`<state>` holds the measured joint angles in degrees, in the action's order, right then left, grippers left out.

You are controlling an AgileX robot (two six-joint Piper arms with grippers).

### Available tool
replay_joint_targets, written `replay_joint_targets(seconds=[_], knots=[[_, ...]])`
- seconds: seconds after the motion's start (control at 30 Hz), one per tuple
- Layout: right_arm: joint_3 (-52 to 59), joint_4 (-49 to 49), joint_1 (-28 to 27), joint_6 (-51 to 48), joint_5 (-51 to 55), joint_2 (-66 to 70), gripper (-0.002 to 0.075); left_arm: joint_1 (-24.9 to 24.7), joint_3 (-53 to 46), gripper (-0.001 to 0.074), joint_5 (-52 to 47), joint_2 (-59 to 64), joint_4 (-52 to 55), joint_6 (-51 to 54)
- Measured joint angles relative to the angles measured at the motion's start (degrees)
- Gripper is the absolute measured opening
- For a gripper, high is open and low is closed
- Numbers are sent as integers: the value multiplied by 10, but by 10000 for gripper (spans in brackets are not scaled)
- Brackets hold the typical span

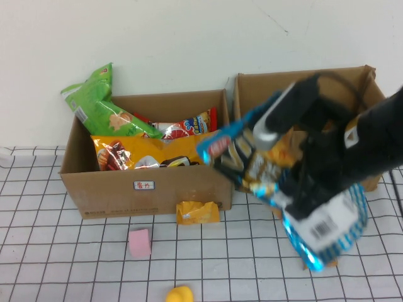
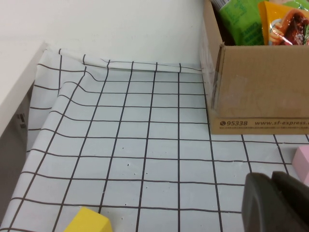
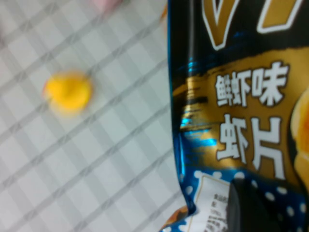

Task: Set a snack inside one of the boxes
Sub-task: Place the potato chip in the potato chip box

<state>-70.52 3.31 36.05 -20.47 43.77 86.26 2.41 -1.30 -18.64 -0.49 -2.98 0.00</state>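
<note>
Two brown cardboard boxes stand at the back. The left box (image 1: 113, 189) has a white label on its front and holds several snack bags. The right box (image 1: 352, 82) is partly hidden by my right arm. My right gripper (image 1: 302, 195) is shut on a blue and gold snack bag (image 1: 252, 157), held in the air in front of the right box; the bag fills the right half of the right wrist view (image 3: 241, 96). My left gripper (image 2: 275, 203) is shut and empty, well above the cloth near the left box's corner (image 2: 260, 87).
On the checked cloth lie a small orange packet (image 1: 197, 212) against the left box, a pink block (image 1: 139, 242), and a yellow toy (image 1: 179, 294), which also shows in the right wrist view (image 3: 68, 91). A yellow block (image 2: 87, 222) lies near my left gripper.
</note>
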Motion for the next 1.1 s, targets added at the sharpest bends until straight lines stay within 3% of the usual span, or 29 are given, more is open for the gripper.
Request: replay_joint_targets(seconds=[0.23, 0.4, 0.53, 0.8, 1.1], knots=[[0, -4, 0, -4, -217, 5, 168, 0, 0, -1, 0, 0, 0, 0], [0, 7, 0, -2, -425, 64, 168, 0, 0, -1, 0, 0, 0, 0], [-41, 16, 0, 14, -512, 135, 168, 0, 0, -1, 0, 0, 0, 0], [-242, 20, 0, 53, -540, 301, 168, 0, 0, -1, 0, 0, 0, 0], [-478, 45, 0, 61, -438, 471, 167, 0, 0, -1, 0, 0, 0, 0]])
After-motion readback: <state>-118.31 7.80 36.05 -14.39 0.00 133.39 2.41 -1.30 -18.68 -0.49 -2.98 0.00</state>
